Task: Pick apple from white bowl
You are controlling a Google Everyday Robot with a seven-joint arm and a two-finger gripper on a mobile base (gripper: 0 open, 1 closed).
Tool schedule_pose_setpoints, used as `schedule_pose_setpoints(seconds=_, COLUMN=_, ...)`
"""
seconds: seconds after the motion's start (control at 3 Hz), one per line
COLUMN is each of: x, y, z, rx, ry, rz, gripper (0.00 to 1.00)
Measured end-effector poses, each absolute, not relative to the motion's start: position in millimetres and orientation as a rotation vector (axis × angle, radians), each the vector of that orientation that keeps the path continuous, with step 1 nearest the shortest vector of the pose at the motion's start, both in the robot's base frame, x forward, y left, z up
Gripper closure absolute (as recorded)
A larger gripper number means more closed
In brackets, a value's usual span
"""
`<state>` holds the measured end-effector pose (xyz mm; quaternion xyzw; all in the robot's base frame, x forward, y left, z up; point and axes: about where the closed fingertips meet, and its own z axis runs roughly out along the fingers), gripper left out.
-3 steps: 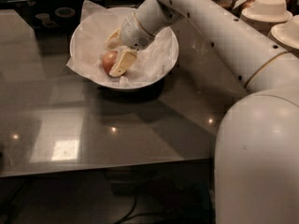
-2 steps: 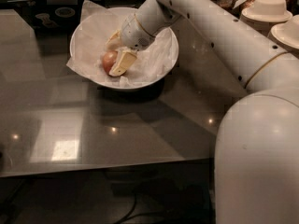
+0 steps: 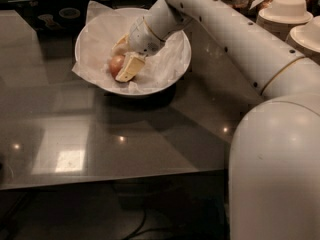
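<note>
Gripper (image 3: 122, 58) sits in the bowl (image 3: 155, 89), upper centre, beside the apple (image 3: 115, 63), its hold unclear; the glossy skin could slip free.

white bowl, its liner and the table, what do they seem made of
The white bowl: probably glazed ceramic or plastic, smooth rim; cannot tell which. Liner: thin white paper, crumpled with upturned corners. Table: glossy dark surface, perhaps glass or polished stone, mirroring light spots. The claw sits inside the bowl at the apple.
</note>
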<state>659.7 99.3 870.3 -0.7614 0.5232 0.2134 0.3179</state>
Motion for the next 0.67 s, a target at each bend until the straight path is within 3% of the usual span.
schedule_pose_setpoints(seconds=0.33, x=659.7, y=99.3, z=870.3, rx=-2.003, ry=1.376, rz=0.562, gripper=1.00)
schedule_pose_setpoints(seconds=0.67, x=659.6, y=99.3, z=870.3, rx=-2.003, ry=1.376, rz=0.562, gripper=1.00)
